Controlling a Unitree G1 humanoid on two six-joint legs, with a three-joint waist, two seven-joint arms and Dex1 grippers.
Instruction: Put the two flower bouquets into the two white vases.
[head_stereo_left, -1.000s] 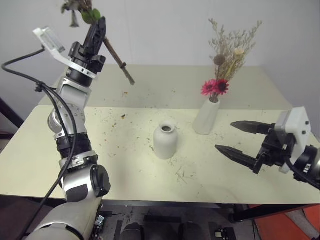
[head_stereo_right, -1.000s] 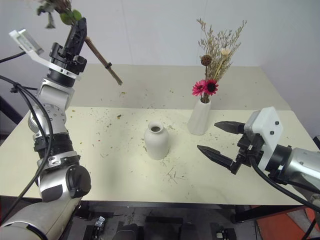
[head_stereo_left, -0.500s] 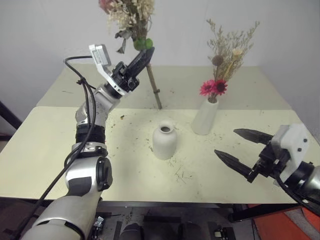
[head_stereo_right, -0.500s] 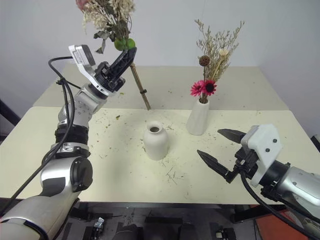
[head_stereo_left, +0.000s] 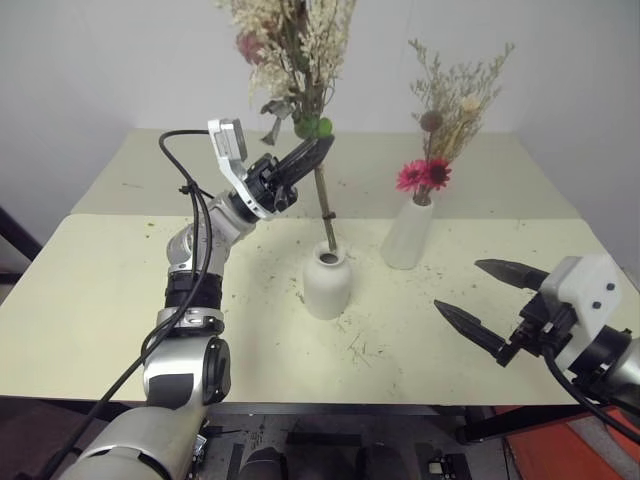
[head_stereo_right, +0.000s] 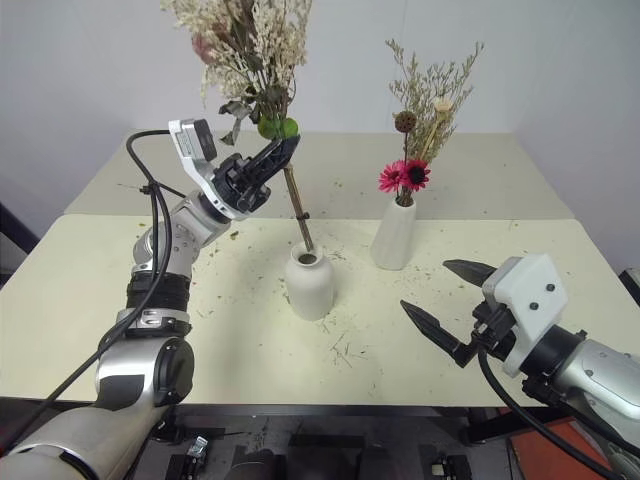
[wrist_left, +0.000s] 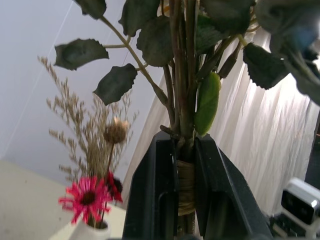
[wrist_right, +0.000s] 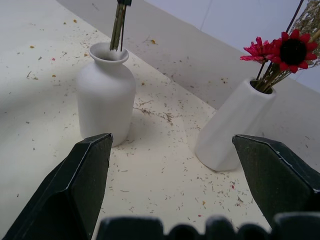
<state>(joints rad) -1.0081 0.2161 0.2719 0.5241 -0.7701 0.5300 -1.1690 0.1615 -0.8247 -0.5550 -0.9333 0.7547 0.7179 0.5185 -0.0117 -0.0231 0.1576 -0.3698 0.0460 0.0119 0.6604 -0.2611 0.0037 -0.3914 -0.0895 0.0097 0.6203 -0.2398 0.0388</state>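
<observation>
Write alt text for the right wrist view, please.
Two open black fingers frame a litter-strewn table. Brown stems dip into the mouth of the short round white vase; the slim white vase beside it already holds magenta daisies.

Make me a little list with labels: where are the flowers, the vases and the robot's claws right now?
pale bouquet: held by its stems in the left claw, stem tips at the mouth of the round vase
red daisy bouquet: standing in the tall vase
left claw: shut on the pale bouquet
right claw: open, holding nothing, near the table's right side
table: sprinkled with dried bits
</observation>
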